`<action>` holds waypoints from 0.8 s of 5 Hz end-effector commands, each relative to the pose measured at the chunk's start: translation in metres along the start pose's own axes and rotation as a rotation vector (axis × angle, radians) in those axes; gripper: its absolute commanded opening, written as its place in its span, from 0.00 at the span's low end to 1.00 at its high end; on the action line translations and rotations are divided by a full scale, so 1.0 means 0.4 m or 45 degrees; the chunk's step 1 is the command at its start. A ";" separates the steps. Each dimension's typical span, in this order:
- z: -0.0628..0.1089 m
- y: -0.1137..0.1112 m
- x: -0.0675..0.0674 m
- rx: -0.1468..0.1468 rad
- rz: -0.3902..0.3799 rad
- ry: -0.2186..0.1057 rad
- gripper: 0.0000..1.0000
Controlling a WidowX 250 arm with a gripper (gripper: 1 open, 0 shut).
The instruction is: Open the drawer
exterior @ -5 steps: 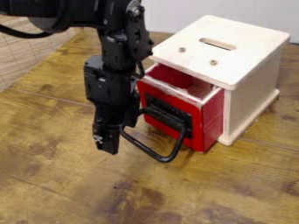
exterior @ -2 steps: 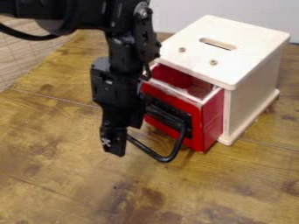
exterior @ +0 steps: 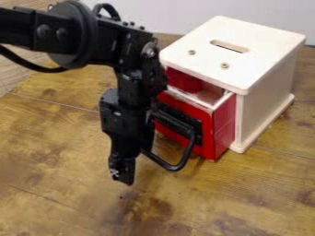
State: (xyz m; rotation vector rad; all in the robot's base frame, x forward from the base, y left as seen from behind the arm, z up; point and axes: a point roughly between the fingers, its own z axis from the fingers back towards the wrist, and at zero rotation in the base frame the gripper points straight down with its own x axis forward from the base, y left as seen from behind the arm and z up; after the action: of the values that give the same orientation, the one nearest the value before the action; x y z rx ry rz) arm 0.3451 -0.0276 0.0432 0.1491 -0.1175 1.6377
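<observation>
One tool, its jaws parted and empty, has dropped beside the handle of the part-open drawer, readying a pull.

Red drawer, black loop handle; cream-white casing; brown wood-grain table; black hand.

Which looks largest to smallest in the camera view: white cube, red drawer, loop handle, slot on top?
1. White cube
2. Red drawer
3. Loop handle
4. Slot
The arm hides part of the handle, so its rank is less sure.
</observation>
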 end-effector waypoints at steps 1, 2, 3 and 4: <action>0.029 -0.009 0.030 -0.055 -0.042 -0.005 0.00; 0.033 -0.006 0.029 -0.046 0.009 -0.007 0.00; 0.037 -0.002 0.028 -0.036 0.062 -0.008 0.00; 0.042 0.001 0.027 -0.026 0.114 -0.010 0.00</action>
State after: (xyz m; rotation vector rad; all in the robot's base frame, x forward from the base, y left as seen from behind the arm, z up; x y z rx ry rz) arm 0.3403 -0.0254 0.0426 0.1784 -0.1103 1.6882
